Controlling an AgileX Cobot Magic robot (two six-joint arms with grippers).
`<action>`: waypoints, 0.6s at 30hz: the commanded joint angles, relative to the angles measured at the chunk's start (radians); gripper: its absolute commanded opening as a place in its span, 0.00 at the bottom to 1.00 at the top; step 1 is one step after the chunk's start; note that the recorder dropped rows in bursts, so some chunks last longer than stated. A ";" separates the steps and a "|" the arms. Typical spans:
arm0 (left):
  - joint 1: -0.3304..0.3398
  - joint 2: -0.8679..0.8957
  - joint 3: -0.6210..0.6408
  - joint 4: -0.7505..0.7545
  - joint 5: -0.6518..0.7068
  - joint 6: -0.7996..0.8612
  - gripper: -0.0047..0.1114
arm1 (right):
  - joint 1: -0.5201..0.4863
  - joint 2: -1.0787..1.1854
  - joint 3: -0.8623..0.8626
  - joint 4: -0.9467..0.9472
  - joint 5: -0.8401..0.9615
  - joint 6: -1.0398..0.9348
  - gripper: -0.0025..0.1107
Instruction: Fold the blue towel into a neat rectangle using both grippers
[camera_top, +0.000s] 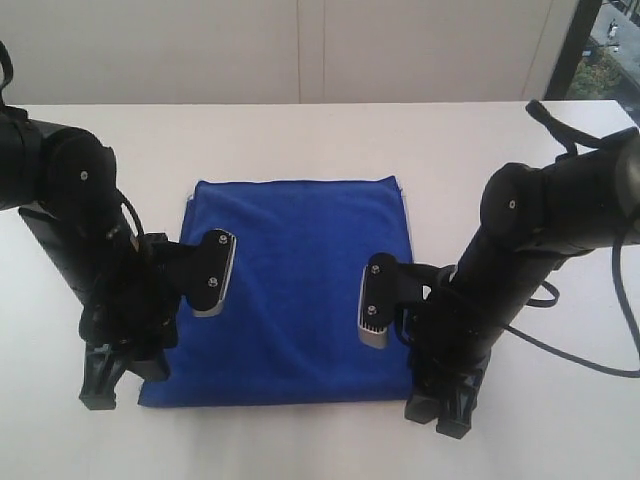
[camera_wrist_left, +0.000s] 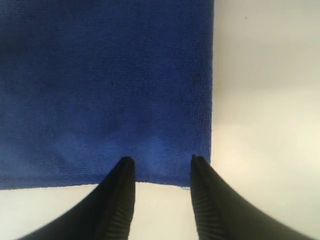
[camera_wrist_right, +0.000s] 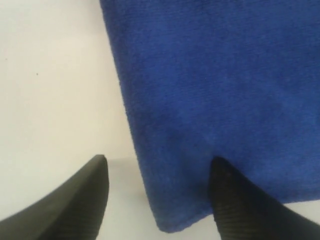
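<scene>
My left end effector (camera_wrist_left: 160, 162) is parted to a moderate gap and grips nothing. Both fingertips (camera_wrist_left: 125, 167) sit over the left side edge of the blue towel (camera_top: 300, 290), just inside its near left corner. I cannot tell whether the tips touch the cloth or hang just above it.

My right end effector (camera_wrist_right: 160, 161) is spread wider. It straddles the towel's near hem close to the near right corner. One finger (camera_wrist_right: 225, 185) is over the cloth and the other is over the bare white desk (camera_top: 300, 130), with the edge running between them. Nothing is pinched there either, and contact is again unclear.

The towel lies flat and spread in the middle of the desk, between my two arms. Its far edge is straight, and its near edge runs across between my two end effectors. In the left wrist view the side edge and the near hem meet in a clean square corner. In the right wrist view the corner looks slightly rounded.

Bare desk borders the towel on every side: a broad strip beyond the far edge, open surface outside both side edges, and a narrower band in front of the near hem.
</scene>
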 joint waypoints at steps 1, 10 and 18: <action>-0.001 -0.005 0.006 -0.013 0.028 0.003 0.41 | 0.003 -0.042 0.013 -0.002 -0.004 -0.011 0.53; -0.001 -0.003 0.090 -0.060 -0.043 0.109 0.41 | 0.003 -0.083 0.013 -0.040 -0.004 -0.003 0.53; -0.001 0.032 0.113 -0.097 -0.096 0.151 0.41 | 0.003 -0.025 0.013 -0.035 -0.007 -0.003 0.53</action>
